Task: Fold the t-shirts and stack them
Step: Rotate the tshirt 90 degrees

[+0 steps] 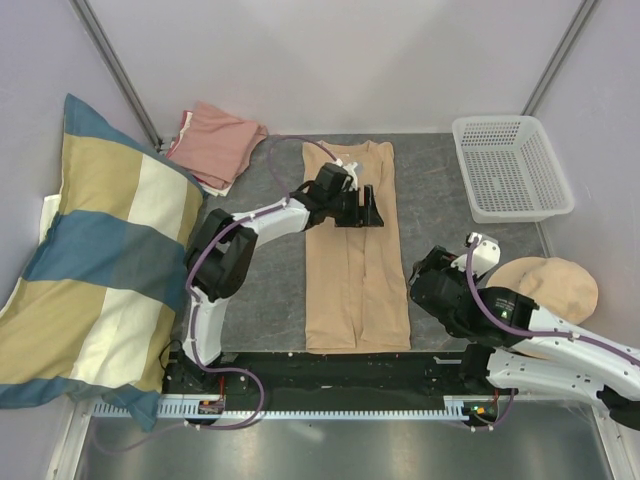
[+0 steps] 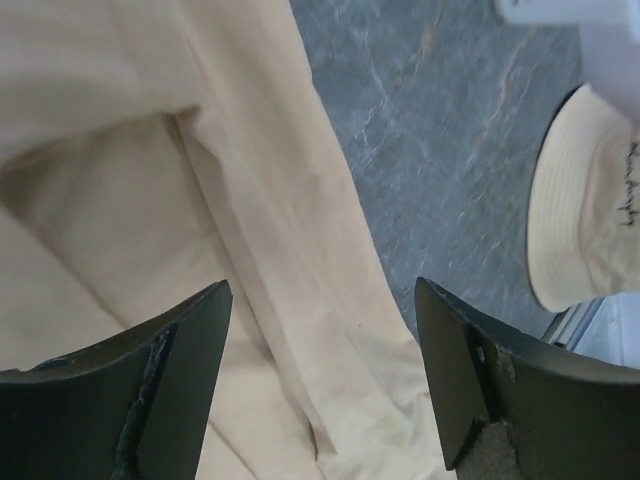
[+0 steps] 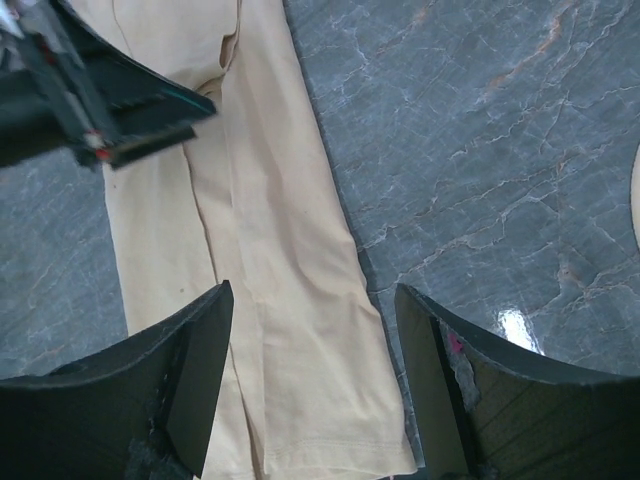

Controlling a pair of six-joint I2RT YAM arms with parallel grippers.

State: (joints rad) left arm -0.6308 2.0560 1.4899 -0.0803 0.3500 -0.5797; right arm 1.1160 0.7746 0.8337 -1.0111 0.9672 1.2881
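The tan t-shirt [image 1: 355,250] is laid flat on the dark marbled table [image 1: 440,190], folded lengthwise into a long narrow strip. Its collar and small white label are turned toward the far edge and its hem toward the arm bases. The left gripper [image 2: 320,380] is held over the upper part of this strip, just below the collar. In the left wrist view its two fingers [image 2: 170,390] are spread wide apart. Only loose folds of tan cloth are seen beneath them, and nothing is clamped between them. The right gripper [image 3: 315,390] is positioned above the right edge of the shirt, near its hem. Its jaws are likewise set wide, with shirt fabric and bare table seen through the gap and nothing held. The salmon-pink t-shirt [image 1: 215,145] is placed at the far left corner of the table as a folded bundle, well apart from both grippers. A round beige hat [image 1: 555,290] is seen on the right side of the table, beside the right arm, with dark lettering visible on it in the left wrist view. A white plastic basket [image 1: 510,165] is set at the far right corner. A large blue, yellow and cream striped pillow [image 1: 100,260] is propped along the left side.
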